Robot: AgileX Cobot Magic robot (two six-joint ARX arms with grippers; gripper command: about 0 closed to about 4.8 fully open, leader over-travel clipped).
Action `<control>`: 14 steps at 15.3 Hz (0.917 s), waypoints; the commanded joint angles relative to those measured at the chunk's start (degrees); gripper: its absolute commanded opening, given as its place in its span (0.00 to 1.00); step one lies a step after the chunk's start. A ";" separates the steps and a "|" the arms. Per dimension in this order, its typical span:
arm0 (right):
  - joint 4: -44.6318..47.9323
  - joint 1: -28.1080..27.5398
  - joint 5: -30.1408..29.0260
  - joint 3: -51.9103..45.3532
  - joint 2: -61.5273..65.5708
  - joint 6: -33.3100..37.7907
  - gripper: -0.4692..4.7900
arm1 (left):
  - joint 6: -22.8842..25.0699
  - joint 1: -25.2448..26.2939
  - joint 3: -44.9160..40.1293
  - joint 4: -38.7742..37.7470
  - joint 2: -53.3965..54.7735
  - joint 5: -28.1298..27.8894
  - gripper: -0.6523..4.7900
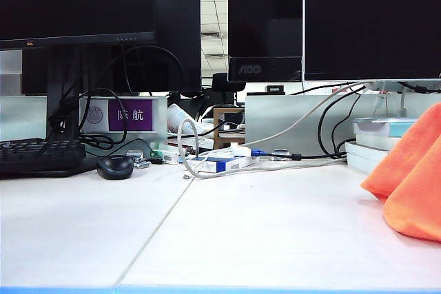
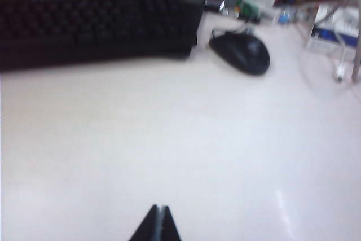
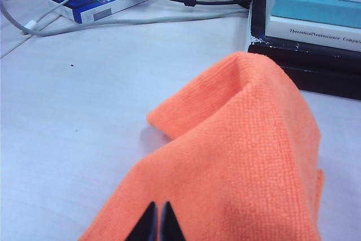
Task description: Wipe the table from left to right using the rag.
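Observation:
The orange rag (image 1: 410, 184) is at the far right of the white table (image 1: 241, 225), bunched and rising towards the frame's right edge. In the right wrist view the rag (image 3: 242, 150) spreads tent-like from my right gripper (image 3: 159, 204), whose fingertips are pressed together at the cloth and seem to pinch it. My left gripper (image 2: 160, 208) hangs shut and empty over bare table (image 2: 169, 139), with the keyboard and mouse beyond it. Neither gripper shows in the exterior view.
A black mouse (image 1: 115, 166) and black keyboard (image 1: 38, 155) lie at the back left. Cables and a blue-and-white box (image 1: 220, 163) sit mid-back. A stack of books (image 1: 382, 142) stands behind the rag. Monitors line the rear.

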 commanded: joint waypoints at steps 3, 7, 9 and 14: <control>-0.07 -0.04 0.55 -0.13 -0.28 0.20 0.13 | 7.69 -0.02 -0.81 0.98 -0.20 0.50 0.11; -0.15 0.02 0.28 -0.15 -0.48 0.20 0.13 | 6.86 -0.02 -0.79 1.03 -0.20 1.49 0.12; -0.09 0.02 0.24 -0.20 -0.50 0.20 0.13 | 6.84 -0.07 -0.79 1.03 -0.20 1.49 0.12; -0.04 -4.33 0.22 -0.20 -3.93 0.20 0.13 | 6.84 -0.07 -0.79 1.03 -0.17 1.49 0.12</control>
